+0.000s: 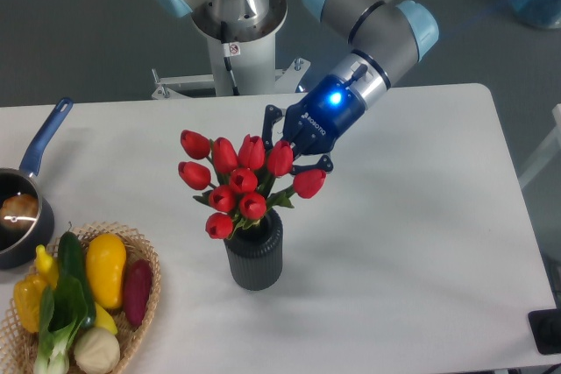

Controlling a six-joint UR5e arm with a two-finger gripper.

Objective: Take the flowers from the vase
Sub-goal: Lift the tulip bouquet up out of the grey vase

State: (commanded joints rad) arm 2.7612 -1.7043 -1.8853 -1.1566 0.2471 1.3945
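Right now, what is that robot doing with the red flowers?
The robot's gripper is closed around some of the red flowers near the top right of the bunch. It seems to be taking them out of the dark grey vase. The stems are still inside the vase, which stands upright on the white table.

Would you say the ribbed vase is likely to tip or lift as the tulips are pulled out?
Possibly. The vase looks short and narrow, while the tulip bunch spreads wider than its mouth, so a sideways pull could tilt it. The gripper holds the blooms high up, giving leverage. If the stems fit tightly, the vase may rise with them.
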